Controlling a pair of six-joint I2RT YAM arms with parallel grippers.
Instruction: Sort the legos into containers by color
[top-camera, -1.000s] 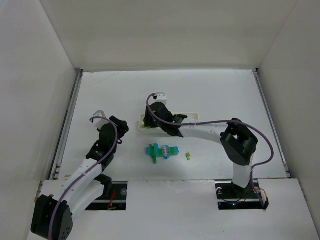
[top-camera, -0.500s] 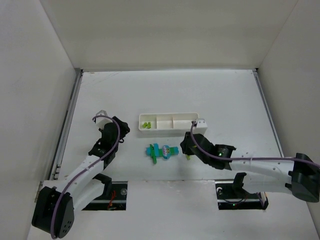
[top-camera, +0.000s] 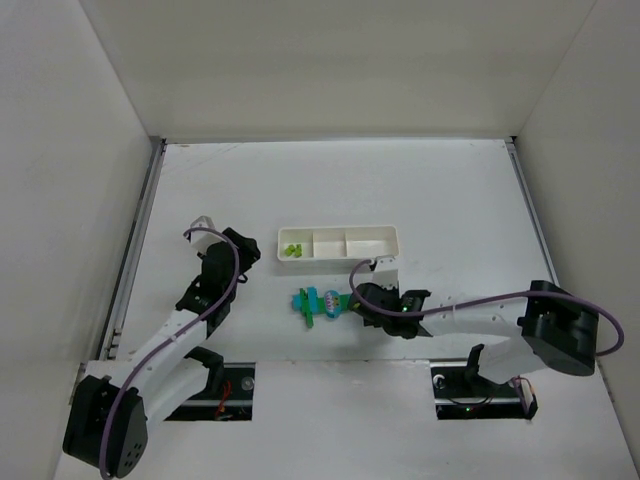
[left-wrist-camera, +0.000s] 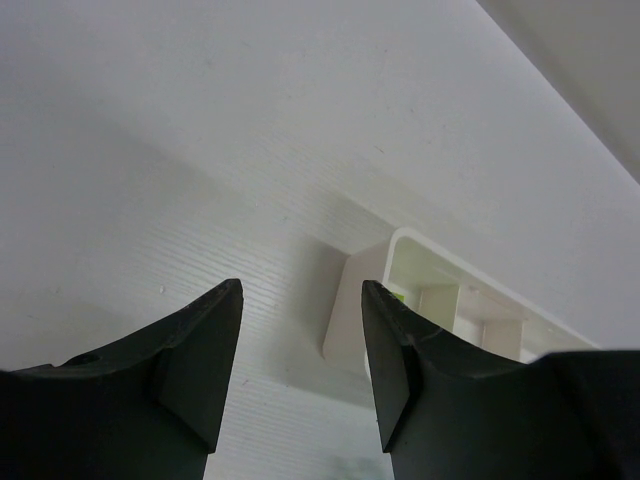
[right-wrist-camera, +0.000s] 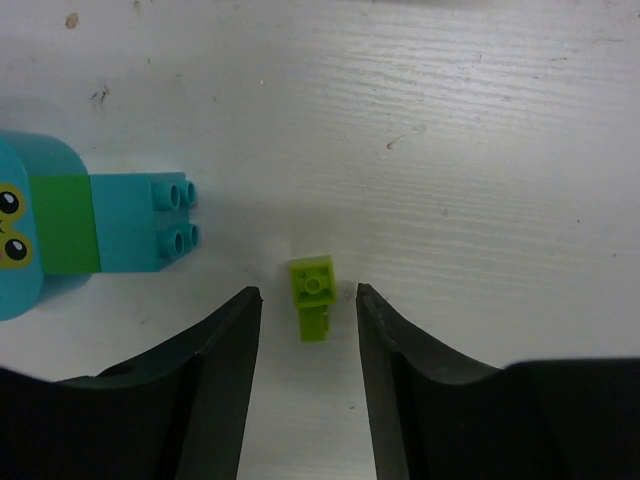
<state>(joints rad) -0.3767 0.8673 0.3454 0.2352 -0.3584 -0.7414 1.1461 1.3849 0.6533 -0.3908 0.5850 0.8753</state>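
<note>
Yellow-green lego lies loose on the counter, lower centre of the right wrist view.
The right end effector straddles it, jaws apart and gripping nothing, apparently lined up to pinch; the left end effector hangs open and empty beside the containers.

Left arm extends from the lower left toward mid-frame, left gripper with jaws parted. Right arm lies low across the lower right, right gripper near centre, jaws parted.

- Bright, even, diffuse white light — shadows soft and faint, no glare.
- Top view sharp; left wrist view soft on the tray.
</note>
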